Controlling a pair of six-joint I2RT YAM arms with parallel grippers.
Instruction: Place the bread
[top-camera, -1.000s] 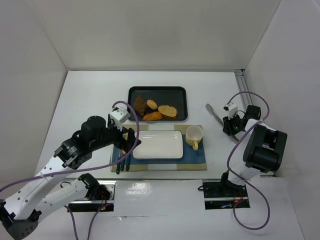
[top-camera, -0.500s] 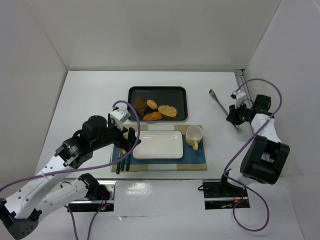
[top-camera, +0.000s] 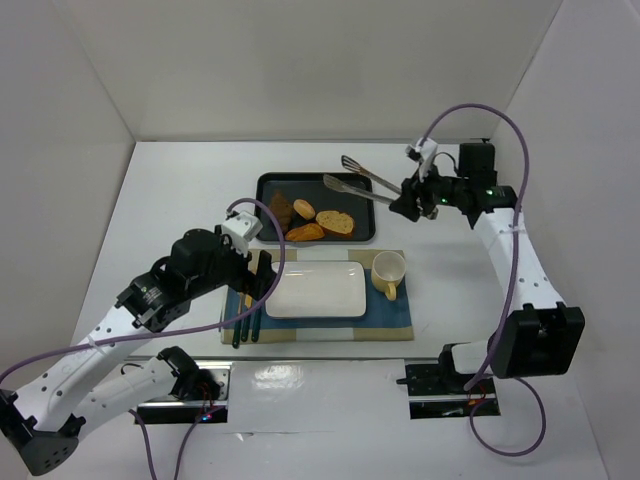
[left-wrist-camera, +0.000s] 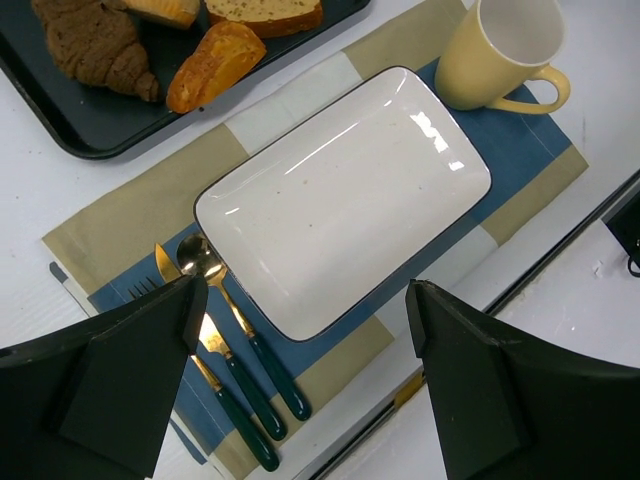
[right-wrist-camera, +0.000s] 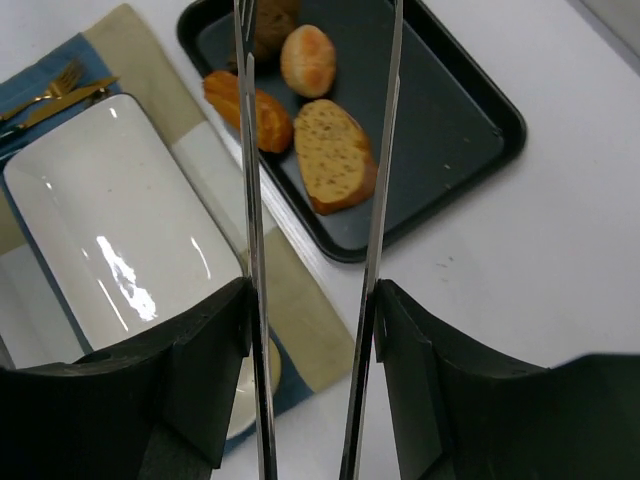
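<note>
Bread (right-wrist-camera: 330, 155) lies in four pieces on the black tray (top-camera: 300, 190), set toward the far edge of the bench about midway along it: a dark croissant (top-camera: 279, 210), a round roll (top-camera: 304, 209), a cut slice (top-camera: 336, 222) and an orange-crusted wedge (top-camera: 305, 232).

The right arm rises from the near right corner, runs up along the right edge, then bends at the elbow so its forearm points left over the tray's far right corner. The right gripper (right-wrist-camera: 312, 300) is clamped on metal tongs (right-wrist-camera: 250, 200), one tong arm against each finger. The tong arms stand apart and hold nothing. From the wrist camera the slice and roll show between them.

The left arm leans in from the near left corner, folded. The left gripper (left-wrist-camera: 305, 300) is spread wide and holds nothing, hanging over the left end of the white rectangular plate (left-wrist-camera: 340, 200) and the green-handled cutlery (left-wrist-camera: 250, 370) on the placemat (left-wrist-camera: 520, 150). A cream mug (left-wrist-camera: 500, 50) stands just right of the plate.
</note>
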